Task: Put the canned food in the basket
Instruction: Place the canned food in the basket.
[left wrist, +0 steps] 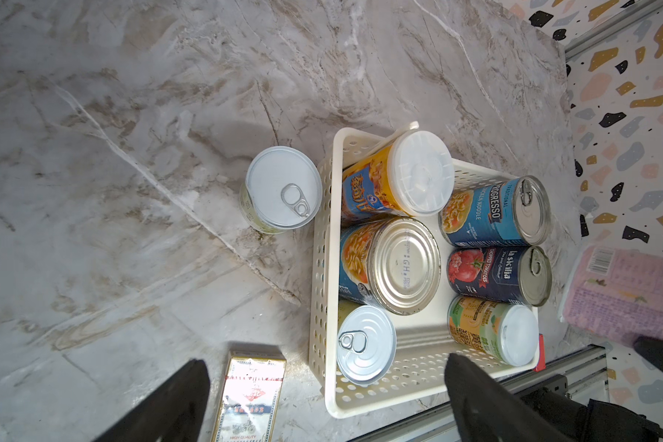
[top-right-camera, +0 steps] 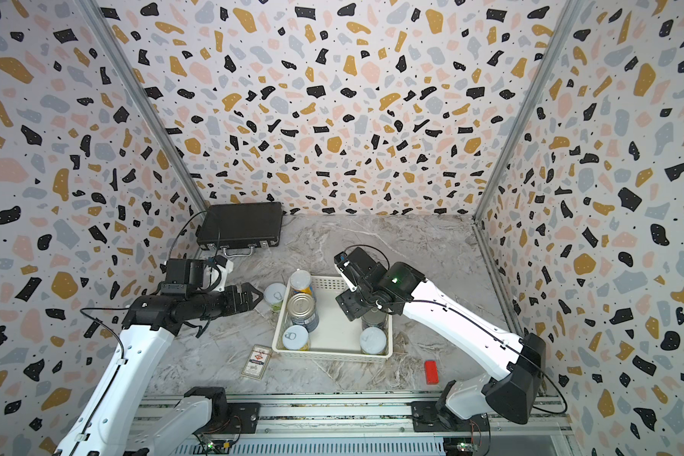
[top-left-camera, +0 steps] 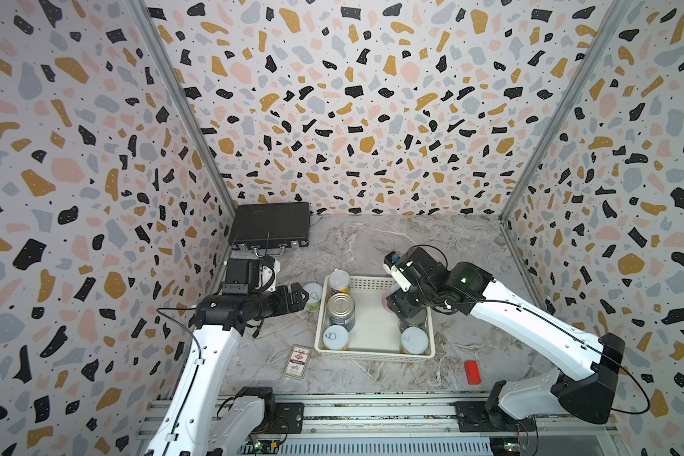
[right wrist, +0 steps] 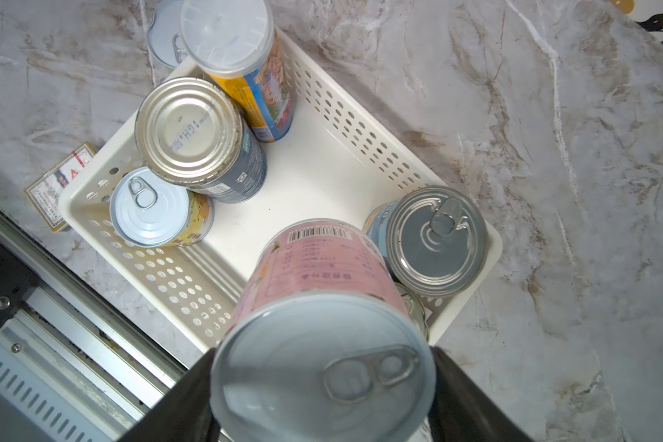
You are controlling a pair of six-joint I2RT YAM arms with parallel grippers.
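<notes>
The white perforated basket [top-left-camera: 374, 356] stands mid-table and holds several upright cans along its left and right walls, among them a blue-labelled tin [top-left-camera: 341, 310] and a yellow can with a clear lid [left wrist: 395, 176]. My right gripper [right wrist: 322, 367] is shut on a pink-labelled can [right wrist: 314, 268] with a pale pull-tab top, held above the basket's right side. Another pale-topped can with a green label [top-left-camera: 312, 294] stands on the table just outside the basket's left wall. My left gripper [top-left-camera: 303, 296] hovers beside that can, open and empty.
A black briefcase [top-left-camera: 270, 225] lies at the back left. A flat card box [top-left-camera: 297, 361] lies near the basket's front left corner. A small red block [top-left-camera: 472, 372] sits at the front right. The metal rail [top-left-camera: 372, 410] runs along the front edge.
</notes>
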